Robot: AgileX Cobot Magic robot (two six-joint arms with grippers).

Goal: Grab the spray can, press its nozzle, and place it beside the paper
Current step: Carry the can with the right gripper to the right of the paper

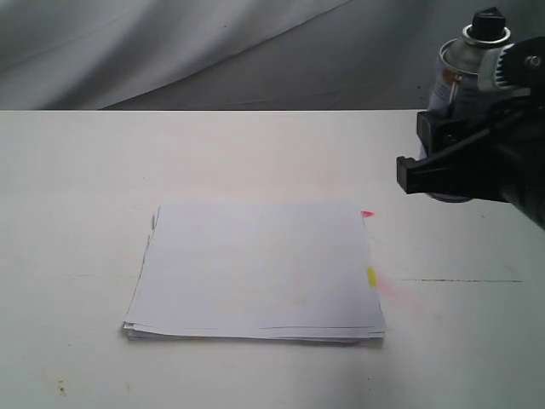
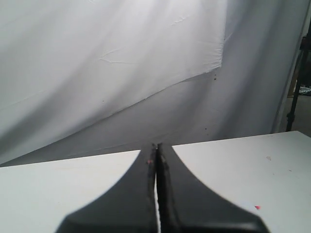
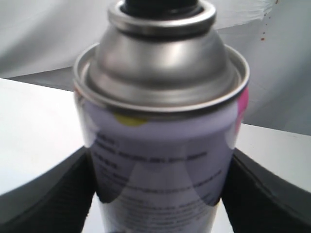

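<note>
The spray can [image 1: 461, 75] is held upright at the table's far right, silver with a printed label. Its black nozzle [image 1: 488, 24] points up. My right gripper [image 1: 430, 153] is shut on the can's body, one black finger on each side. The right wrist view fills with the spray can [image 3: 160, 145], the fingers [image 3: 68, 194] pressed to the label, and the nozzle [image 3: 160, 6] cut off at the frame edge. I cannot tell whether the can's base touches the table. The paper [image 1: 255, 268] lies flat mid-table, left of the can. My left gripper [image 2: 156, 151] is shut on nothing, above the table.
Pink [image 1: 367, 214] and yellow [image 1: 371, 276] tabs stick out of the paper's right edge. A faint pink smear [image 1: 400, 294] marks the white table [image 1: 77, 213] right of the stack. A grey cloth backdrop [image 1: 170, 51] hangs behind the table's far edge.
</note>
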